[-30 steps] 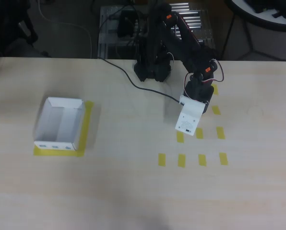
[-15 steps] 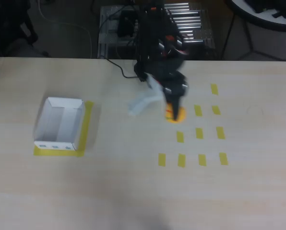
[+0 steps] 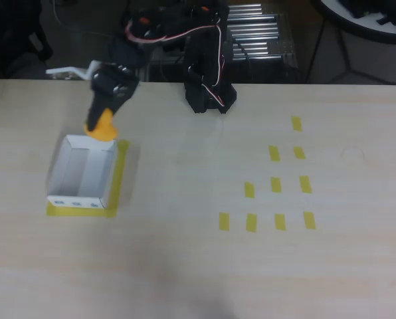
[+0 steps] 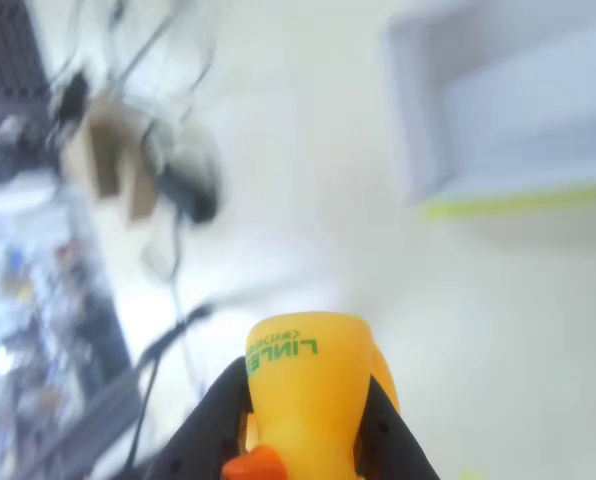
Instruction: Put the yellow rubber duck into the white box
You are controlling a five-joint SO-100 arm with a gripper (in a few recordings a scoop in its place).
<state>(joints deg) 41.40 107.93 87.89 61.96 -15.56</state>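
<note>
Fingers: black two-finger gripper [image 3: 103, 119] closed on the small yellow rubber duck [image 3: 103, 126].
Duck: held above the table, over the far rim of the shallow white cardboard box [image 3: 72, 174].
Writing: green mirrored print on the duck [image 4: 308, 385], reads roughly "LINLEE".

You see glossy smooth yellow rubber duck [image 4: 308, 400], matt white cardboard-like box [image 3: 82, 173], pale wood-grain table [image 3: 198, 266], matt black plastic gripper [image 3: 99, 125].
</note>
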